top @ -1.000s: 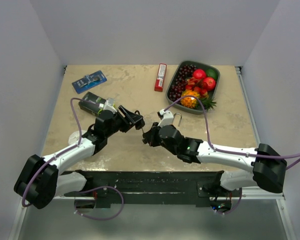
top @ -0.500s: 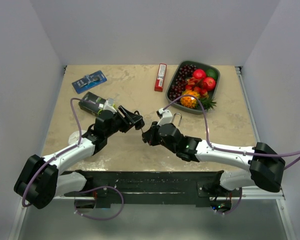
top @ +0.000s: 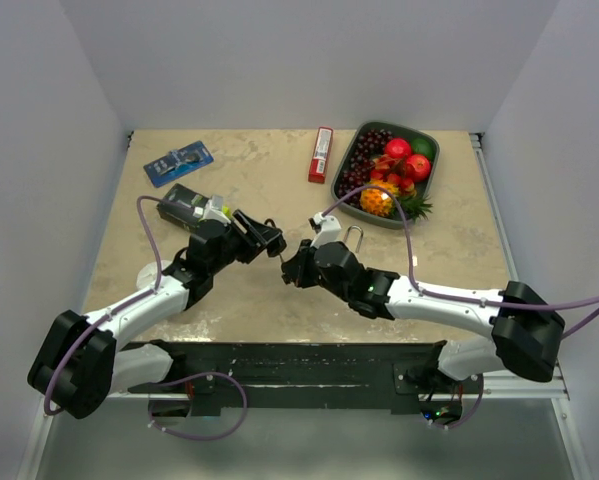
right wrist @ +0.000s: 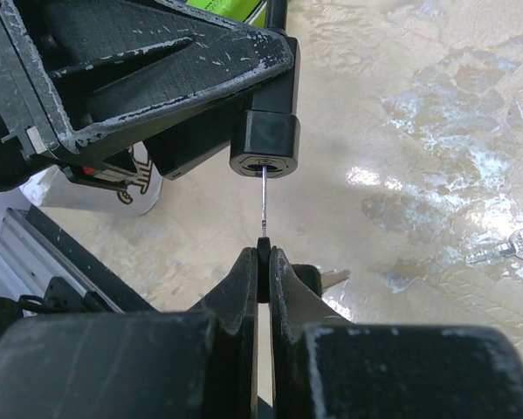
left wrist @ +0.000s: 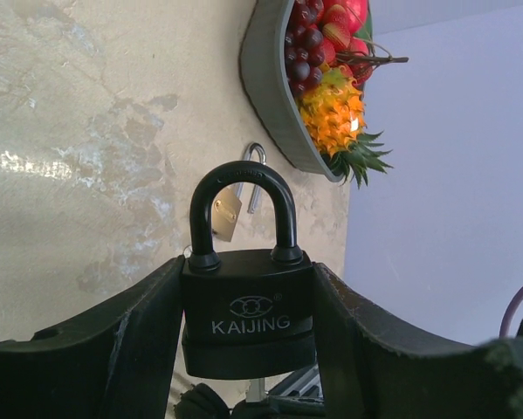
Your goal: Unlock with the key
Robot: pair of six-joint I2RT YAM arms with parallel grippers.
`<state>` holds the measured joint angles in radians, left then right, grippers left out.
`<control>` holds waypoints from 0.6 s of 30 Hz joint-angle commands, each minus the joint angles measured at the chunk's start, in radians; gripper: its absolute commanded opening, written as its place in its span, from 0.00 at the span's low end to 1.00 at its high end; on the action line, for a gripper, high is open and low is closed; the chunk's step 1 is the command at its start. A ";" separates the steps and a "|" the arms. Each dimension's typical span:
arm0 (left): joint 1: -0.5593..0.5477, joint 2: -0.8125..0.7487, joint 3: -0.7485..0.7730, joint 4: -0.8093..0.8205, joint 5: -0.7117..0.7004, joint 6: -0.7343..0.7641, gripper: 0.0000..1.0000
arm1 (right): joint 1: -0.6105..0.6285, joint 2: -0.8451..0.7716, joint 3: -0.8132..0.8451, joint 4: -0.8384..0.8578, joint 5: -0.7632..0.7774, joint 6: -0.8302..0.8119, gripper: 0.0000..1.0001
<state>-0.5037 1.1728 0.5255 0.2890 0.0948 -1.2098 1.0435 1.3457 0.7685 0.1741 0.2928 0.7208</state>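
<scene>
- Far left: one blue pack [top: 179,160] and, just nearer, one dark box [top: 184,200]; both lie well apart from the work.
- The left gripper [top: 264,238] is spread partway and clamps the body of the black padlock [left wrist: 248,319] by its two sides, off the table near the middle, with the keyway end bare. The lock looks dense, rigid and smooth-cased, so it may swivel under a push; a grip on the body suits it.
- The held key [right wrist: 263,205]: thin, light and stiff, likely to twist if pinched loosely. Its tip is at the keyway; how deep, I cannot tell.
- The right gripper [right wrist: 263,262] is pressed together on the key's head, the right place to hold it.
- One red bar [top: 321,153], far.
- A second padlock, brass [left wrist: 229,212], lies on the table; two locks in all.
- One fruit tray [top: 341,170], far right.
</scene>
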 commanded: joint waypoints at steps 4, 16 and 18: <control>-0.012 -0.041 0.044 0.081 0.028 0.035 0.00 | -0.051 0.024 0.077 0.079 0.025 -0.020 0.00; -0.024 -0.012 0.039 0.108 0.037 0.072 0.00 | -0.128 0.027 0.071 0.153 -0.066 -0.023 0.00; -0.029 -0.006 0.042 0.113 0.042 0.073 0.00 | -0.129 0.033 0.071 0.172 -0.073 -0.030 0.00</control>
<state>-0.5037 1.1736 0.5255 0.3145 0.0467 -1.1561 0.9497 1.3754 0.7872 0.1894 0.1680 0.7147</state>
